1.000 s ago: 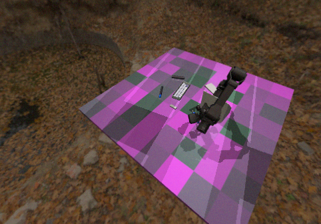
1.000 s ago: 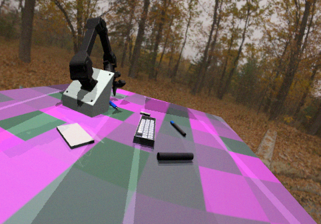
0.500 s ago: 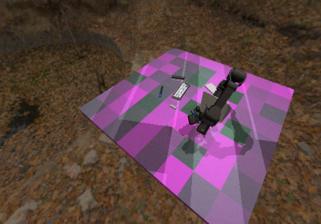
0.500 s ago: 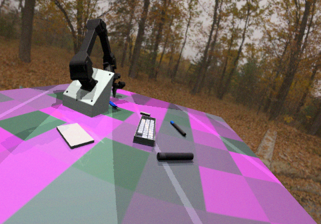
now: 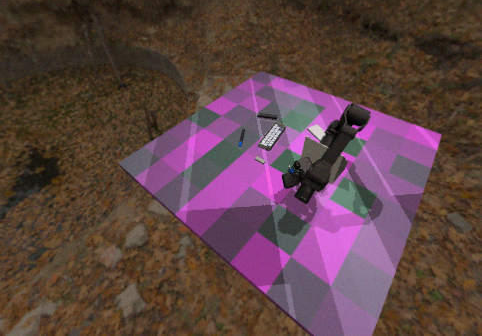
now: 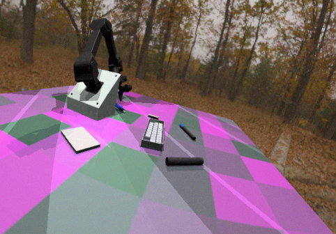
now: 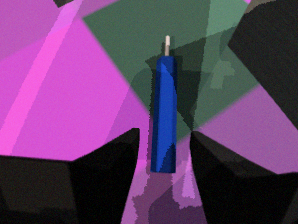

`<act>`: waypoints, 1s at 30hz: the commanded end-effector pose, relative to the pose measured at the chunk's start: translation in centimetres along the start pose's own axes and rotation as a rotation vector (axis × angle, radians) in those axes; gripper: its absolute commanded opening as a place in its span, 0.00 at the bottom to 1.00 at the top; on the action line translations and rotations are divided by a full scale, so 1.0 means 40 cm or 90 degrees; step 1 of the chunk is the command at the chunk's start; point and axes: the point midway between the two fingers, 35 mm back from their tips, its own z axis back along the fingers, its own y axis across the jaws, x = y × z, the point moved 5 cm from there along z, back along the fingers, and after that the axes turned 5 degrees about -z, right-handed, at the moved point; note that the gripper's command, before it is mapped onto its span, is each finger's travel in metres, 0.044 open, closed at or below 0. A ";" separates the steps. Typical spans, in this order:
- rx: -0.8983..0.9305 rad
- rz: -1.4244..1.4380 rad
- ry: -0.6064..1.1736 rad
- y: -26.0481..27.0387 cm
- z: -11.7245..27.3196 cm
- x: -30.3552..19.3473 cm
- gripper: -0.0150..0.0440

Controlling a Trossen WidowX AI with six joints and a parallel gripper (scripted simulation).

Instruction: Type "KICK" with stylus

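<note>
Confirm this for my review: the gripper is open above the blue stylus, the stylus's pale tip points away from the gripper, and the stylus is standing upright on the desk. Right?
Not quite: the blue stylus lies flat on the desk, as the exterior view shows. The rest of your statement stands.

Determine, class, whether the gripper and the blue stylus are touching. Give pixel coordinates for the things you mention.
Apart: the wrist view shows the blue stylus (image 5: pixel 291 170) (image 6: pixel 120 107) (image 7: pixel 165 115) between the gripper's (image 5: pixel 294 169) (image 6: pixel 125 93) (image 7: pixel 165 131) open fingers, with a strip of tabletop visible on each side.

The desk (image 5: pixel 310 254) (image 6: pixel 104 205) (image 7: pixel 55 100) is checkered magenta, green and grey.
</note>
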 end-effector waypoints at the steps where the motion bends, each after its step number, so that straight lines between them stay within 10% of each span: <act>1: -0.003 -0.002 0.000 -0.003 -0.009 -0.005 0.51; 30: -0.003 -0.002 0.000 -0.006 -0.046 -0.036 0.51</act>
